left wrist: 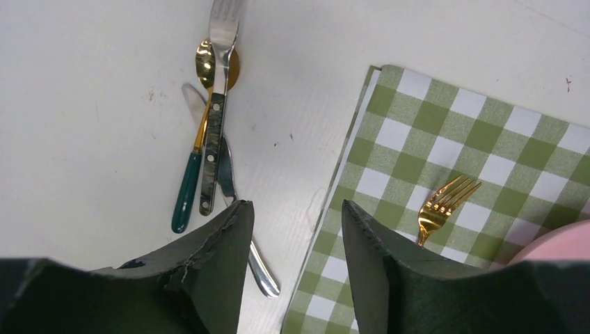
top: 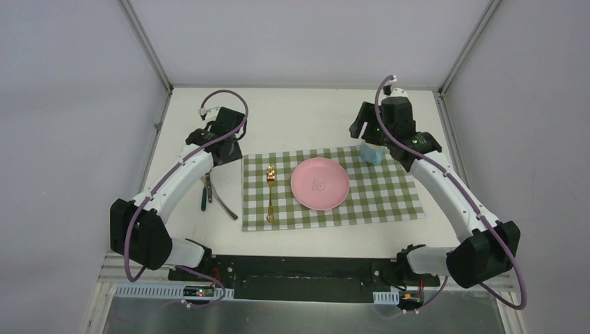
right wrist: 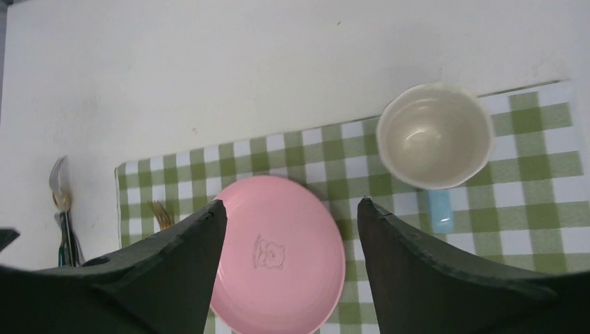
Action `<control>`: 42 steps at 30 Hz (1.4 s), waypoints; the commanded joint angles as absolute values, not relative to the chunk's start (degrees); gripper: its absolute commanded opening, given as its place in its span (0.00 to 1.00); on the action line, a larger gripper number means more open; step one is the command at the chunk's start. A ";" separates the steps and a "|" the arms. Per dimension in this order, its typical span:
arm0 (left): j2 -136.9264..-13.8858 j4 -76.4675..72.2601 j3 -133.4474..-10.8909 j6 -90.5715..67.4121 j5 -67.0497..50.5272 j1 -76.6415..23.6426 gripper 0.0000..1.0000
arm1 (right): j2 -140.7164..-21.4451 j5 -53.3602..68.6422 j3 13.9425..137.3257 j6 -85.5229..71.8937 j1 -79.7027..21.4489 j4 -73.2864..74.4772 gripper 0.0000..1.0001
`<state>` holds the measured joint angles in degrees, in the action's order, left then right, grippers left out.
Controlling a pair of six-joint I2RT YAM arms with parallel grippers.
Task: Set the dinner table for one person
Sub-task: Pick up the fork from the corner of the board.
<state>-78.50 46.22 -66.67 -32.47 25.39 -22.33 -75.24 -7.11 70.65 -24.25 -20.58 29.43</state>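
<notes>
Left hand (top: 226, 142) hangs over the white dinner table (top: 306, 115) by the checked cloth's (top: 389, 198) left edge, with loose cutlery (top: 212, 195) beside its arm. I see the right hand (top: 371, 136) above a cup (top: 372, 156) at the cloth's far right corner, and a pink plate (top: 320, 183) and gold fork (top: 270, 195) lying on the cloth.

Left wrist: its fingers stand moderately apart and empty. A silver fork (left wrist: 221, 42), a green-handled gold spoon (left wrist: 203, 62) and a knife (left wrist: 229, 181) lie crossed on bare table.

Right wrist: the fingers are spread wide, gripping nothing, with plate and cup below.
</notes>
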 commanded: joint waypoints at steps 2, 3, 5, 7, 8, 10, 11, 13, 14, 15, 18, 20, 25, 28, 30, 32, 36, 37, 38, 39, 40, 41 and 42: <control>-79.67 45.58 -64.67 -33.20 25.41 -20.76 0.41 | -72.60 -4.82 65.28 -25.27 -26.61 28.51 0.73; -80.28 45.31 -64.34 -33.30 25.18 -20.56 0.32 | -72.78 -4.59 64.39 -25.46 -27.40 27.79 0.73; -81.55 44.89 -63.81 -33.42 25.43 -20.24 0.26 | -73.55 -4.67 63.26 -25.56 -28.72 27.59 0.73; -82.62 44.74 -63.27 -33.57 26.00 -19.53 0.26 | -73.81 -3.96 62.30 -25.60 -29.59 27.15 0.74; -82.90 44.58 -63.01 -33.65 26.32 -19.25 0.28 | -73.68 -4.02 61.78 -25.67 -30.00 26.95 0.74; -83.40 43.52 -62.22 -33.31 26.41 -18.19 0.30 | -73.39 -3.86 60.85 -25.71 -30.67 26.53 0.75; -83.66 43.16 -61.82 -33.19 25.92 -17.34 0.31 | -73.36 -3.82 60.63 -25.74 -30.96 26.51 0.75; -84.14 41.60 -60.97 -32.45 23.76 -15.22 0.33 | -73.22 -3.84 60.32 -25.61 -31.40 26.54 0.76; -84.15 40.62 -60.36 -32.06 22.04 -14.00 0.33 | -73.21 -3.71 60.19 -25.46 -31.50 26.63 0.76; -84.00 39.32 -59.72 -31.75 20.08 -12.83 0.30 | -73.21 -3.90 60.16 -25.45 -31.67 26.63 0.76; -83.23 37.02 -57.82 -31.20 16.53 -10.47 0.16 | -73.21 -3.98 60.07 -25.42 -32.02 26.80 0.76; -83.35 36.74 -57.55 -30.54 16.41 -9.48 0.11 | -73.20 -4.24 60.11 -25.41 -32.48 26.93 0.76; -85.10 36.02 -57.78 -28.46 15.10 -5.97 0.15 | -73.15 -4.59 60.20 -25.72 -33.38 26.90 0.76; -86.39 35.41 -57.59 -27.42 13.87 -3.89 0.22 | -73.29 -4.78 60.62 -25.49 -33.76 27.14 0.77; -86.97 35.20 -57.37 -27.09 14.20 -3.22 0.28 | -73.45 -5.00 60.84 -25.49 -33.91 27.14 0.76; -87.66 35.13 -57.49 -27.06 14.42 -2.64 0.34 | -73.56 -4.95 61.07 -25.45 -34.07 27.33 0.76; -89.89 35.11 -58.34 -26.52 14.29 -1.78 0.37 | -73.42 -5.50 61.50 -25.27 -34.42 27.76 0.76; -90.47 35.12 -58.54 -26.38 14.19 -1.68 0.37 | -73.30 -5.69 61.49 -25.15 -34.44 27.83 0.76; -90.97 35.13 -58.73 -26.30 13.95 -1.67 0.37 | -73.30 -5.71 61.58 -25.02 -34.45 28.01 0.76; -91.49 35.01 -58.96 -26.24 13.85 -1.65 0.37 | -73.30 -5.76 61.68 -24.97 -34.45 28.06 0.77; -92.02 34.98 -59.10 -26.15 13.97 -1.63 0.37 | -73.22 -5.97 61.70 -24.97 -34.45 28.05 0.76; -92.44 34.92 -59.19 -26.11 14.28 -1.60 0.36 | -73.29 -6.01 61.76 -24.96 -34.46 28.08 0.76; -92.86 34.90 -59.37 -25.96 14.54 -1.52 0.37 | -73.30 -5.91 61.86 -24.84 -34.50 28.12 0.76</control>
